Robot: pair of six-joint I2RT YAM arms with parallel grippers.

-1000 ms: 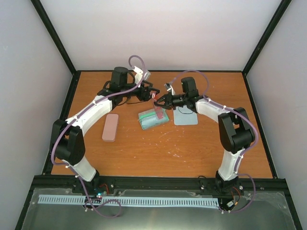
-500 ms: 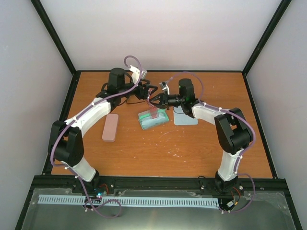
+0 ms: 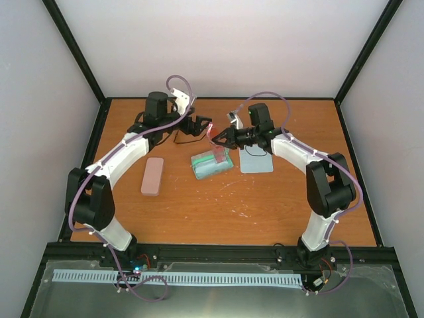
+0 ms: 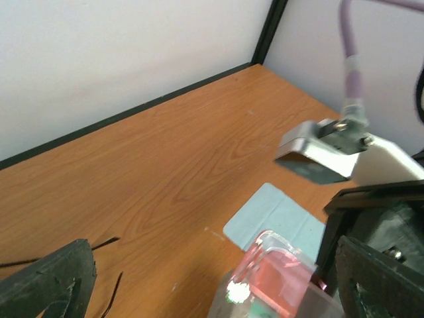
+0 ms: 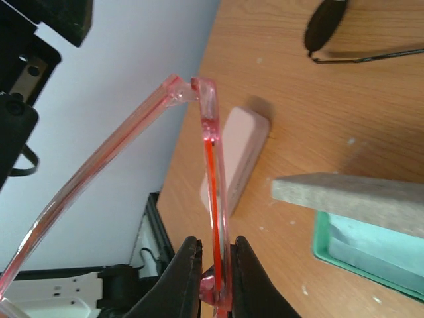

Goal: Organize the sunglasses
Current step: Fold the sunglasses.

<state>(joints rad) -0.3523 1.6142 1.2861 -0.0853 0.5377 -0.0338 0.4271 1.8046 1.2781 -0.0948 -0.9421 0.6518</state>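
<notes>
My right gripper is shut on a pair of pink translucent glasses, pinching the front edge-on, one arm folded out to the left. They hang above an open grey case with a green lining. My left gripper stands open just left of them, its fingers wide apart and touching nothing; the pink glasses show low between them. The sunglasses, thin and dark, lie on the table behind the case, with a dark lens and slim arms showing.
A shut pink case lies to the left. A light-blue cloth lies to the right under my right arm. Black frame rails edge the wooden table.
My left gripper has opened wide and drawn back to the left, away from the pink glasses. My right gripper keeps its hold on them and has shifted slightly.
</notes>
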